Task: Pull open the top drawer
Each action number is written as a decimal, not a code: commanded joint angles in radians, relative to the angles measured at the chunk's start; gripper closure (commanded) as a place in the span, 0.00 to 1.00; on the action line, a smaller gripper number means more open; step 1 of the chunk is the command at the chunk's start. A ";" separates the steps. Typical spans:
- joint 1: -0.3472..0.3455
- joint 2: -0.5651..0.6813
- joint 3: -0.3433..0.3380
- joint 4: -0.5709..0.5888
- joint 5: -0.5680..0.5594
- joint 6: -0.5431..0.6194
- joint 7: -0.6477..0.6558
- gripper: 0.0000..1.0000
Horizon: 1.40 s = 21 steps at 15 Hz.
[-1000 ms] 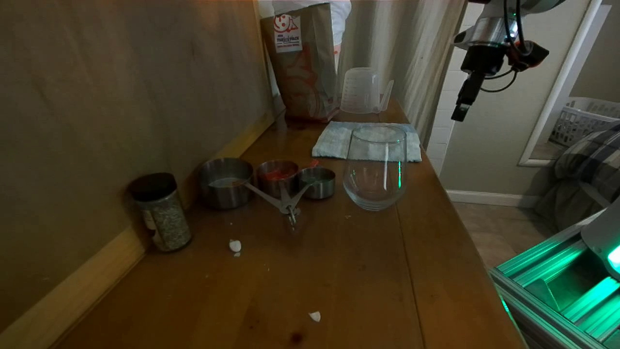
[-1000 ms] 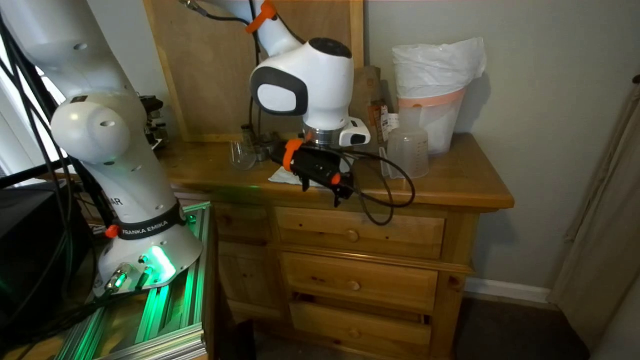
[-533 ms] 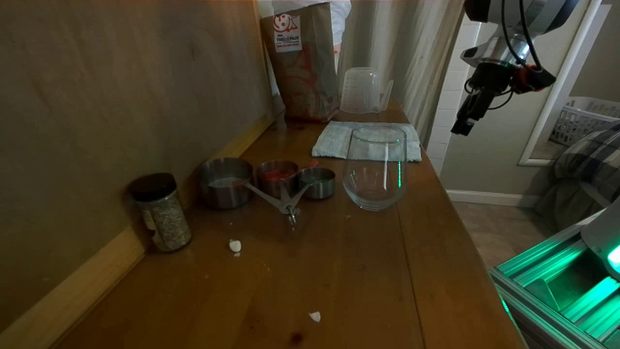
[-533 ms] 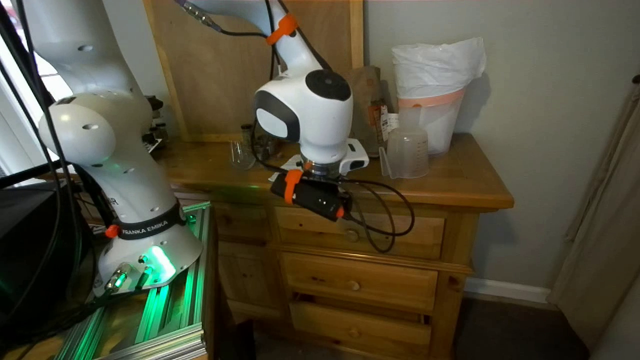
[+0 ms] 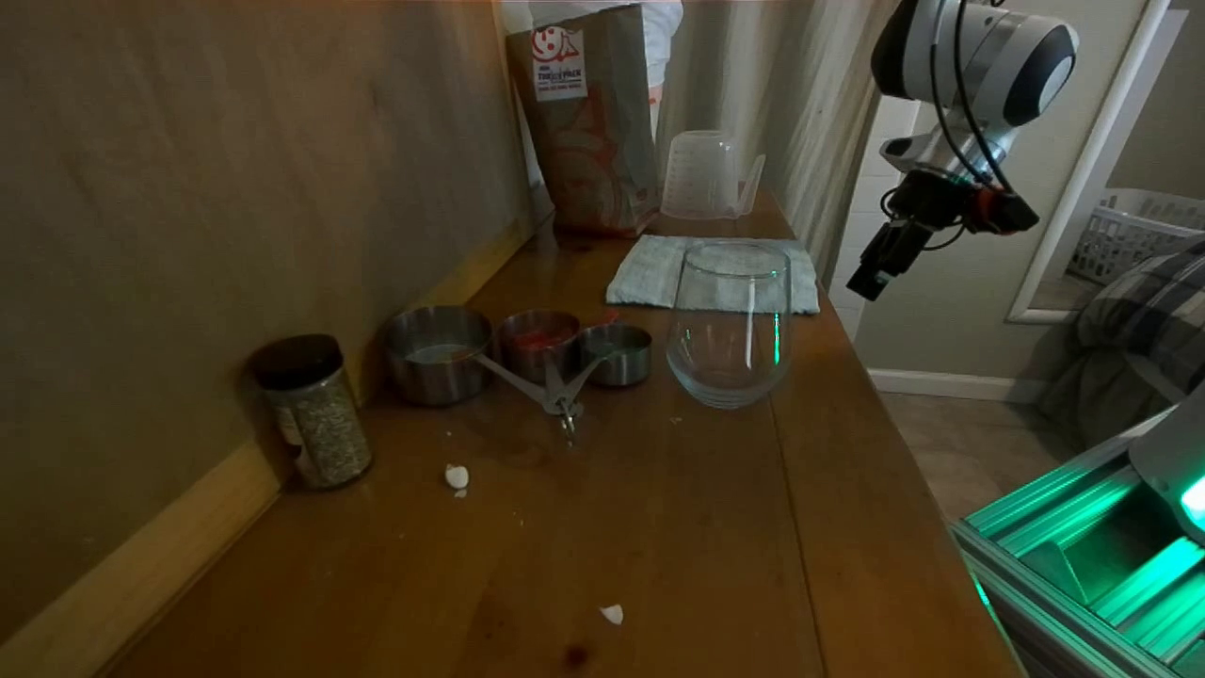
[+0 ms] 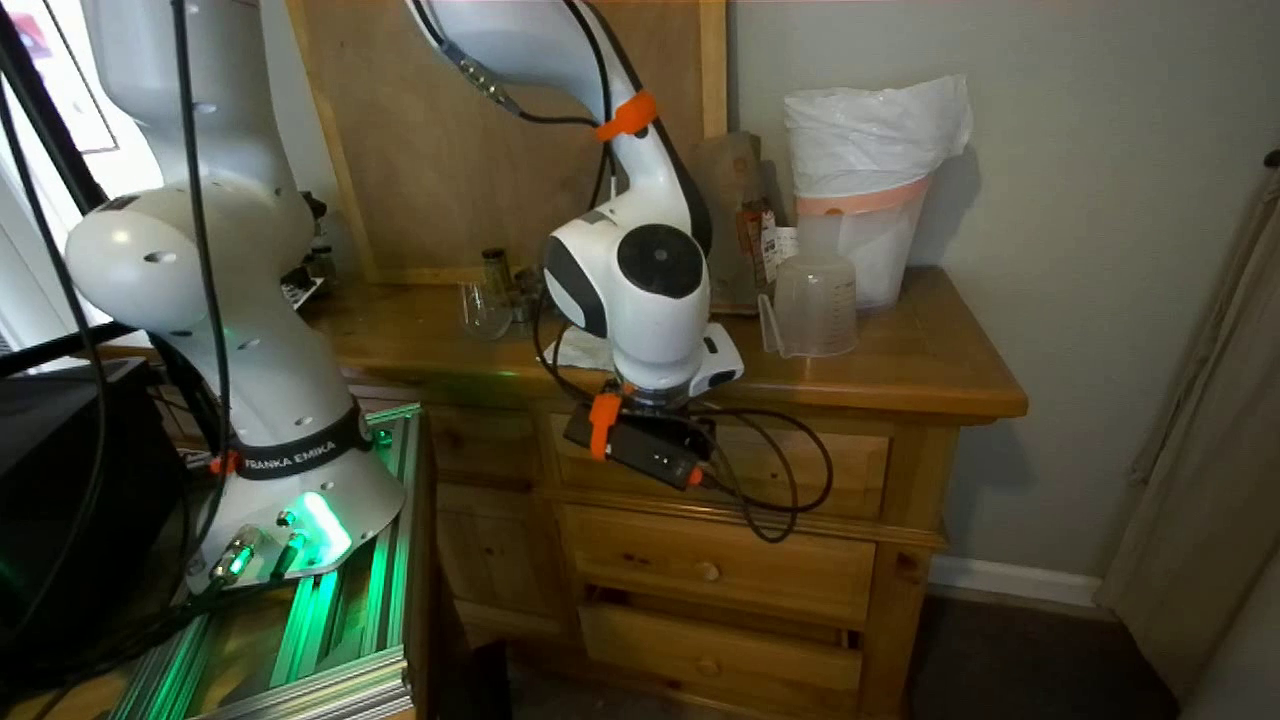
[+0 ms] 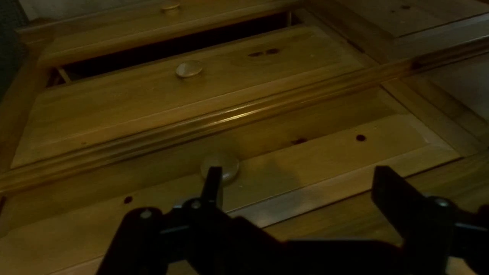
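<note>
The top drawer (image 6: 845, 470) of the wooden dresser is shut, its front flush with the frame. In the wrist view, where the dresser stands upside down, the top drawer front (image 7: 313, 164) is nearest my gripper. Its round knob (image 7: 229, 164) lies behind the tip of the left finger, which partly covers it. My gripper (image 7: 298, 169) is open and empty, the fingers wide apart, with the knob not between them. In an exterior view the gripper (image 5: 868, 281) is off the counter's edge, pointing down. In the other exterior view the hand hides its fingers and the knob.
The middle drawer (image 6: 790, 570) is shut. The bottom drawer (image 6: 780, 665) stands slightly out. On the counter are a drinking glass (image 5: 730, 367), measuring cups (image 5: 438, 367), a cloth (image 5: 650, 273) and a plastic pitcher (image 6: 815, 310). Loose cables (image 6: 790, 480) hang from the hand.
The arm has come down from counter height to in front of the top drawer. The hand now covers the knob in an exterior view. The drawers have not moved.
</note>
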 commanded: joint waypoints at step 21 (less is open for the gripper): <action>-0.041 0.289 0.123 0.206 0.247 0.015 -0.358 0.00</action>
